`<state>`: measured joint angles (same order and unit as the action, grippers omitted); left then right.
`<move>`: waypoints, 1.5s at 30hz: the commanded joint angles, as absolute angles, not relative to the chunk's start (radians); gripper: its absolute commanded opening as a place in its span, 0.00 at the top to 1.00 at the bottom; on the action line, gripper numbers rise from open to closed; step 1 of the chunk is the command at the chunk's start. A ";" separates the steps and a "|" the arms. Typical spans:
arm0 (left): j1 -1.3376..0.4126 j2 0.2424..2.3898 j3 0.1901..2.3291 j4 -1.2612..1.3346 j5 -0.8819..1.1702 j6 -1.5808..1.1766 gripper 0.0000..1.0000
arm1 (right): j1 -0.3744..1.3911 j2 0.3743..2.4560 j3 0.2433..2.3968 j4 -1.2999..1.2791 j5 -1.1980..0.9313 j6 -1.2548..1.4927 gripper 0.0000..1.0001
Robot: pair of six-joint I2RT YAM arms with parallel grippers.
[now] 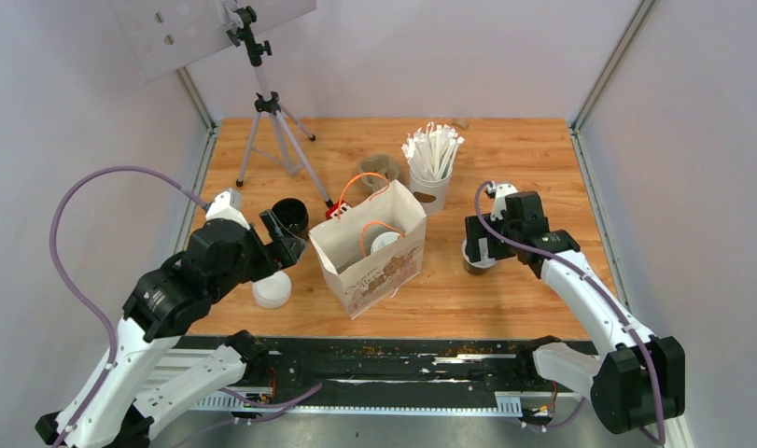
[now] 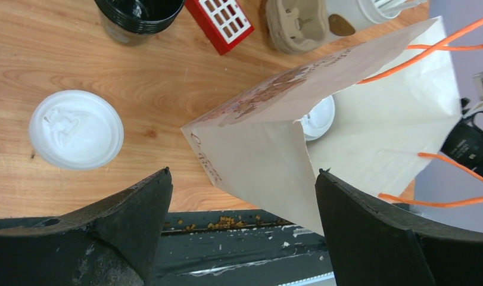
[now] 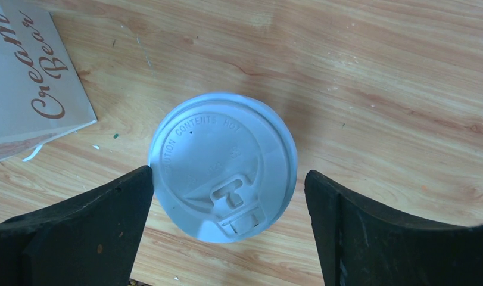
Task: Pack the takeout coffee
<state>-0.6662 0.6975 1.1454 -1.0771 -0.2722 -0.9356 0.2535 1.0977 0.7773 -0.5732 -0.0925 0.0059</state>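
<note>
Roughly halfway, I'd say. The counter [image 1: 524,159] has the paper bag [image 1: 374,266] standing open in the middle, a bit toward the near edge. One coffee cup [image 1: 385,241] is already inside it, with only its white lid showing. The other coffee cup [image 3: 224,167] is out on the wood between the bag and the right edge, lid on. The right fingers [image 3: 96,214] are spread open on either side of it, one just beside the lid rim and the other with a clear gap, so nothing's gripped yet. The left fingers [image 2: 131,208] are wide open too, holding nothing, hovering by the bag's near-left corner. There's also a white-lidded thing [image 2: 76,128] toward the near-left part of the counter. It looks white down its side, and I can't tell if it's another coffee. What's left, as I read it: grab the cup on the right, lift it over the bag's mouth and set it beside the first without crushing the bag.
</note>
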 commanded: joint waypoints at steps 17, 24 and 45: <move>-0.667 0.654 1.141 -1.002 -0.290 -0.850 0.02 | 0.250 1.089 0.866 -0.600 -0.101 0.004 0.01; -0.666 0.655 1.134 -1.009 -0.280 -0.844 0.02 | 0.252 1.073 0.841 -0.551 -0.132 -0.027 0.01; -0.666 0.646 1.131 -1.002 -0.253 -0.812 0.01 | 0.339 1.077 0.803 -0.525 -0.055 -0.056 0.03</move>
